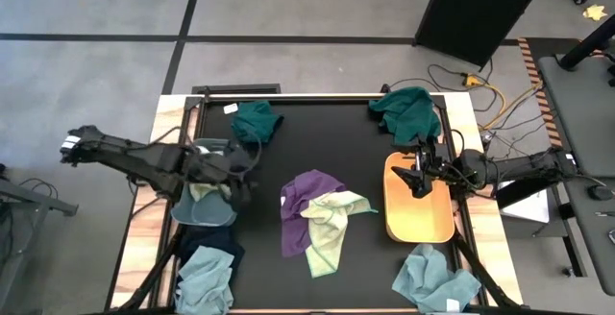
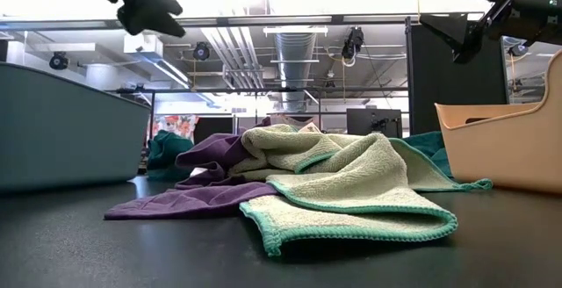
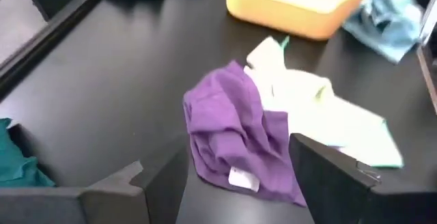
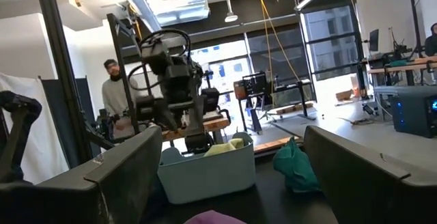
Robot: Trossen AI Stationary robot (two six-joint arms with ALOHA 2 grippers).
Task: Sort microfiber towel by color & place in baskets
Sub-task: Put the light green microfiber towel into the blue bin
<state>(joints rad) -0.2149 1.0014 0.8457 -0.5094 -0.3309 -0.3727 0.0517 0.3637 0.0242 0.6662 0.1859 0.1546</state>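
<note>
High view shows your left end effector (image 1: 240, 168) open-fingered beside the grey-blue basket (image 1: 204, 209), right end effector (image 1: 419, 176) apparently open above the orange basket (image 1: 419, 221), purple towel (image 1: 306, 205) mid-surface.

So the overhead cam looks straight down on my whole tabletop (image 1: 365, 142) and both arms. The low one sits right at surface level, super close to the purple towel (image 2: 189, 191) and pale green towel (image 2: 351, 187), facing across into the room. My left wrist cam looks past my fingers (image 3: 334, 176) at that same pile, orange basket (image 3: 293, 2) beyond. My right wrist cam faces back toward the grey-blue basket (image 4: 205, 173) and the room.
</note>
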